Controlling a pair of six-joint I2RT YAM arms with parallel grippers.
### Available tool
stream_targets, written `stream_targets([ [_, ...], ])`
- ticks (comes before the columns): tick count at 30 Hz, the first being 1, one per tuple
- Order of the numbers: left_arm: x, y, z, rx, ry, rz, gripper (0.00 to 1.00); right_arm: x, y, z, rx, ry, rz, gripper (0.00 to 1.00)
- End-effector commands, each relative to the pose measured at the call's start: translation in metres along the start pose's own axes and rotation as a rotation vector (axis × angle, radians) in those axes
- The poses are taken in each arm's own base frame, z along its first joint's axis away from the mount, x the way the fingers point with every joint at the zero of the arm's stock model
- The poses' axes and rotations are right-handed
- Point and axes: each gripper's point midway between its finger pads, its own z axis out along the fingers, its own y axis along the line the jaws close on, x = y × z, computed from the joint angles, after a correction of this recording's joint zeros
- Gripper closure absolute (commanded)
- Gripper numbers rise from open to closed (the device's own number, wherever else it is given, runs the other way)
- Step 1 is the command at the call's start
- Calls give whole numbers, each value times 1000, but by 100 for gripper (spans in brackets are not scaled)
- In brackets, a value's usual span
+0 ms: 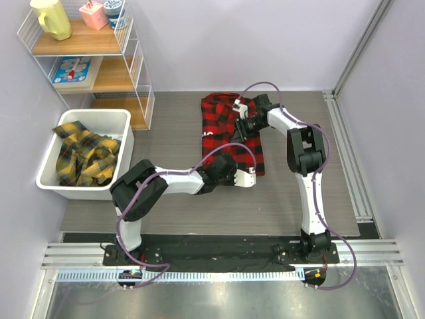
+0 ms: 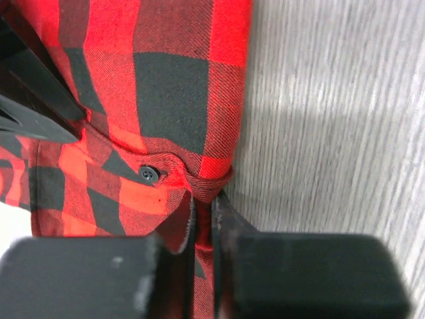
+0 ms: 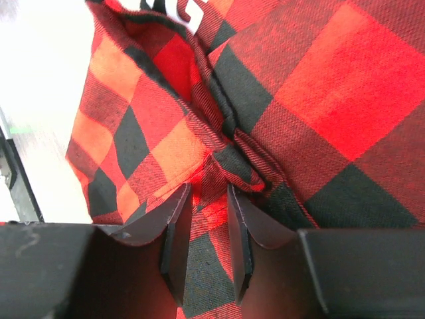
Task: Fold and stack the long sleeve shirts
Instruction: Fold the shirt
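The red-and-black shirt lies partly folded on the table's far middle, with white lettering at its left edge. My left gripper is at the middle of its near edge, shut on a fold of the hem beside a black button. My right gripper is on the shirt's middle; its jaws stand close together, pinching a bunched ridge of the red cloth. White lettering shows at the top of the right wrist view. Yellow-and-black shirts lie crumpled in the bin.
A white bin stands at the left of the grey table. A wire shelf with a yellow jug and cups stands at the back left. A metal rail runs along the right.
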Motion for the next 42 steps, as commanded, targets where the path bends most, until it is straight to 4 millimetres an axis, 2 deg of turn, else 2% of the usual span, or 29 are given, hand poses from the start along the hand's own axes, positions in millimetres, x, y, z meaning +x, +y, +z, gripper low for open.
stream_targets([
  [1,-11,9,-16,32,2,-39,100,11,4,-2,8,14,-33,66],
  [2,-9,-3,-23,101,9,-48,100,11,7,-4,5,13,-31,66],
  [4,-23,-1,-39,146,-35,-62,100,10,19,-12,-13,7,-26,64],
  [5,-18,-14,-48,215,-9,-66,100,6,26,-16,-22,-1,-26,62],
  [6,-26,-22,-55,274,-36,-92,100,0,35,-22,-41,-17,-2,60],
  [7,-35,-17,-68,293,-51,-107,100,-16,48,-34,-43,-52,-22,55],
  [9,-38,-32,-89,404,-37,-157,100,-35,58,-51,-51,-96,3,52],
  [10,-49,-25,-100,414,-59,-168,100,-55,65,-64,-59,-139,-19,50],
  [13,-52,-40,-129,548,-20,-220,100,-81,61,-91,-27,-200,-41,46],
  [14,-60,-34,-137,561,-28,-227,100,-81,54,-91,-11,-196,-45,45],
  [16,-62,-41,-158,650,-1,-260,100,-84,44,-96,33,-189,-82,45],
  [17,-64,-41,-163,677,1,-279,100,-83,40,-95,43,-183,-82,45],
  [18,-78,-29,-170,681,-32,-295,100,-81,35,-93,44,-175,-71,44],
  [20,-82,-36,-187,789,-11,-380,100,-83,31,-93,47,-181,-70,45],
  [21,-91,-27,-195,798,-26,-399,100,-83,29,-92,48,-181,-68,44],
  [22,-90,-28,-205,835,0,-426,100,-83,29,-92,49,-181,-69,45],
  [24,-89,-28,-206,908,25,-484,100,-83,28,-91,53,-187,-76,45],
  [25,-101,-11,-208,893,-9,-482,100,-80,27,-90,54,-182,-71,45],
  [26,-98,-11,-214,931,29,-506,100,-80,26,-88,54,-182,-71,46],
  [27,-92,-7,-198,949,72,-539,100,-78,22,-87,64,-180,-68,46],
  [28,-101,11,-197,919,40,-526,100,-75,20,-84,64,-174,-65,47],
  [29,-98,14,-198,935,65,-532,100,-74,16,-83,66,-172,-59,48],
  [31,-78,22,-164,927,118,-520,100,-69,12,-78,66,-161,-48,48],
  [33,-70,41,-140,854,98,-482,99,-66,9,-75,58,-153,-36,49],
  [34,-53,45,-121,837,127,-487,98,-63,9,-73,56,-147,-30,50],
  [37,-30,62,-87,777,95,-435,96,-58,6,-72,66,-135,-31,50],
  [39,-16,69,-65,733,90,-413,91,-55,3,-72,73,-127,-34,49],
  [40,-8,73,-57,711,99,-404,80,-56,0,-73,78,-130,-42,49],
  [42,6,82,-46,672,107,-423,67,-54,-2,-72,84,-123,-45,50],
])
